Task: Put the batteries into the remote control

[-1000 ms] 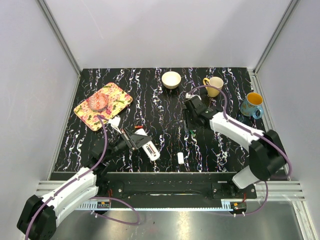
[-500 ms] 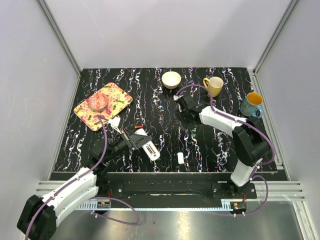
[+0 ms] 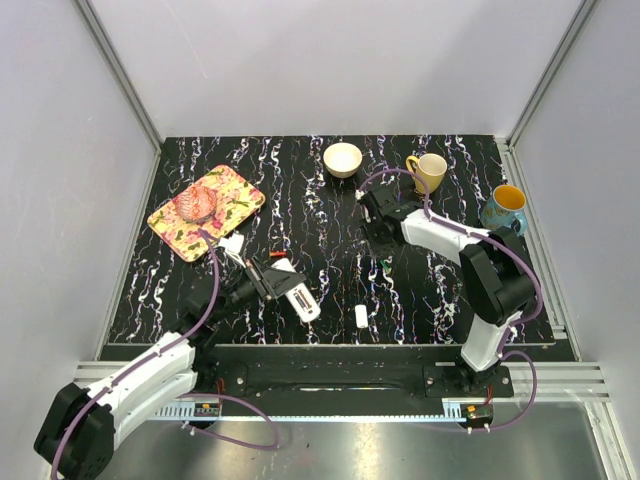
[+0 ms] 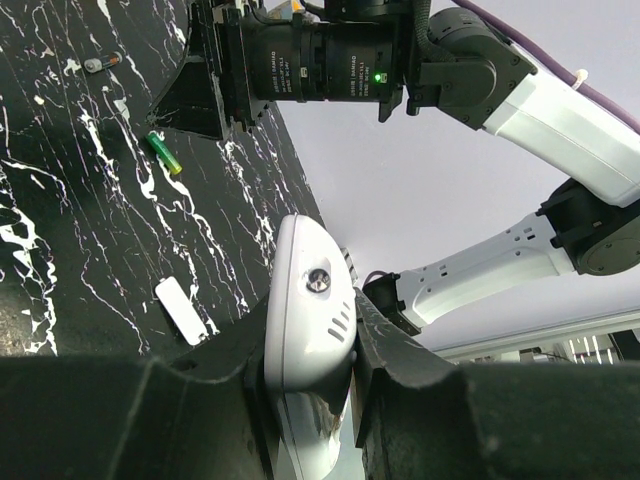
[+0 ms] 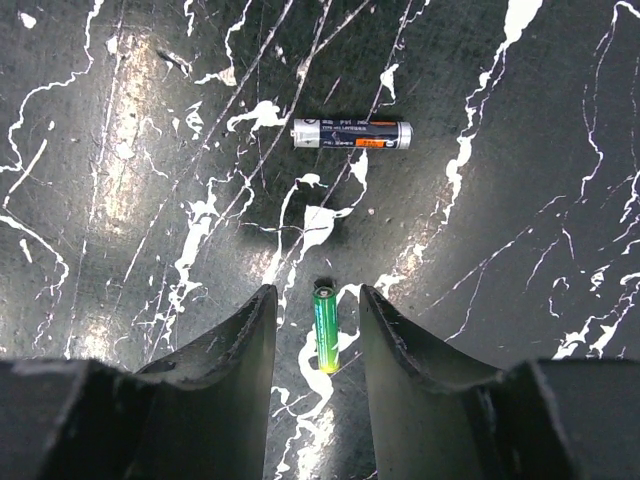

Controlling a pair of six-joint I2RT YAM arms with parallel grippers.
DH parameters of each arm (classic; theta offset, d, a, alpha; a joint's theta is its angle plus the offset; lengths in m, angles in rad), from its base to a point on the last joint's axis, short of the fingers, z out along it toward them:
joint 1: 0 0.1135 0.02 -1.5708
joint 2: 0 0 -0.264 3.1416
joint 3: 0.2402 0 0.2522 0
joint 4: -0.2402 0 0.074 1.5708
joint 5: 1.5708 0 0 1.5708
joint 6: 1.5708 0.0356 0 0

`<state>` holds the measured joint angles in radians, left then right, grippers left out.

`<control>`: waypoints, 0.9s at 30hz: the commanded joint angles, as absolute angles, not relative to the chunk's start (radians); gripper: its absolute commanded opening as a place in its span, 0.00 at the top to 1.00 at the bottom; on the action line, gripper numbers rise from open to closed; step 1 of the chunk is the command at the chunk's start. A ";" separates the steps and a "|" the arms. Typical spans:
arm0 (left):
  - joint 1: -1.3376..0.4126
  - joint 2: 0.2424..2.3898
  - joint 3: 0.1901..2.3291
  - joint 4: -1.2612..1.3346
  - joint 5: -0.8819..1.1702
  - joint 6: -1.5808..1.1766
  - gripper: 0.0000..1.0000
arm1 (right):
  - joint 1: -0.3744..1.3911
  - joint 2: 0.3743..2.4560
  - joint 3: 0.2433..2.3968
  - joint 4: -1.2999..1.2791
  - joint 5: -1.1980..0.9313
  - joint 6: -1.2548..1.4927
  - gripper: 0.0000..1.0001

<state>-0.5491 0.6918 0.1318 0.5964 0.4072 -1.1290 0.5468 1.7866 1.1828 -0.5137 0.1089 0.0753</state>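
My left gripper is shut on the white remote control and holds it tilted at the front left; in the left wrist view the remote sits between my fingers. My right gripper is open, pointing down at the table. One green battery lies on the table between its fingertips, untouched; it also shows in the top view and the left wrist view. A second thin cylinder, silver and dark with an orange band, lies just beyond.
A small white lozenge-shaped piece lies near the front edge. A cream bowl stands at the back middle, a yellow mug and a blue mug at the back right. A floral tray sits at the back left.
My right wrist swung left, then slightly back right, and its arm folded in so the gripper stands over the green battery. The left arm and the remote have not moved.
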 commanded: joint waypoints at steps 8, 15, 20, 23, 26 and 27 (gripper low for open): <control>-0.551 0.704 0.140 0.681 0.400 -1.120 1.00 | 0.528 1.822 1.157 -0.471 0.078 0.083 0.62; -0.551 0.704 0.135 0.681 0.399 -1.118 1.00 | 0.518 1.818 1.141 -0.477 0.060 0.101 0.63; -0.552 0.716 0.132 0.699 0.403 -1.123 1.00 | 0.515 1.812 1.141 -0.491 0.061 0.109 0.64; -0.551 0.721 0.132 0.703 0.402 -1.123 1.00 | 0.517 1.806 1.140 -0.502 0.057 0.109 0.64; -0.551 0.727 0.130 0.716 0.402 -1.126 1.00 | 0.515 1.816 1.147 -0.517 0.054 0.104 0.74; -0.551 0.730 0.130 0.719 0.408 -1.127 1.00 | 0.515 1.821 1.150 -0.523 0.052 0.104 0.78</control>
<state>-0.5491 0.7235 0.1303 0.6235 0.4076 -1.1294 0.5220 1.8229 1.1419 -0.4946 0.0692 0.1017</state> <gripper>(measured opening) 0.303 0.284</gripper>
